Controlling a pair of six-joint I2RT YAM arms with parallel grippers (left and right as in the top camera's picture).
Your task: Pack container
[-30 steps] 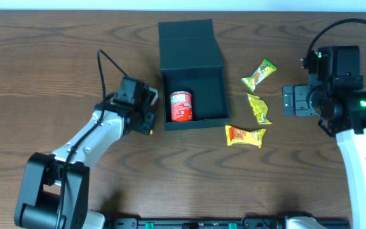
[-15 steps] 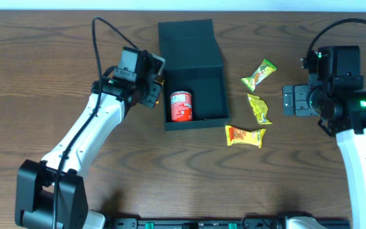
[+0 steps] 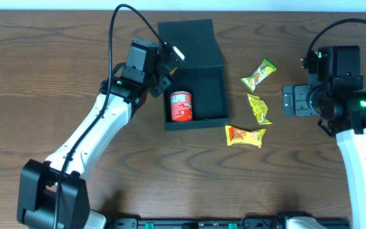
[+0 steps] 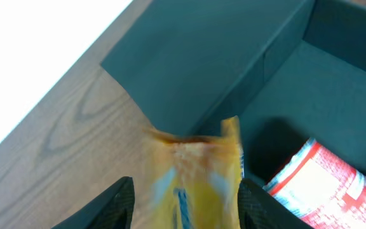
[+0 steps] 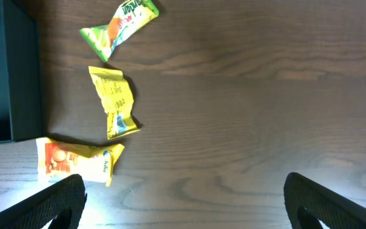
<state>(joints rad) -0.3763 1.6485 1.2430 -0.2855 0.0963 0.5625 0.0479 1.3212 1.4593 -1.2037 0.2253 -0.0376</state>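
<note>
The container [image 3: 208,95] is a dark teal box, open, with its flap lid [image 3: 189,41] lying flat behind it. A red can [image 3: 181,105] lies inside at the left; it also shows in the left wrist view [image 4: 326,181]. My left gripper [image 3: 165,67] is shut on a blurred yellow-orange snack packet [image 4: 196,168] and holds it above the box's back left corner [image 4: 234,121]. My right gripper [image 3: 289,100] is open and empty over bare table, right of the loose packets; its view [image 5: 183,210] shows them at the left.
Three packets lie on the table right of the box: a green one [image 3: 259,74], a yellow one [image 3: 258,108] and an orange-yellow one [image 3: 245,135]. The same three appear in the right wrist view [image 5: 119,22] [image 5: 114,102] [image 5: 75,159]. The table's far edge is just behind the lid.
My left arm has swung from the table left of the box up and right to the box's back left corner, carrying the packet. The right arm has not moved.
</note>
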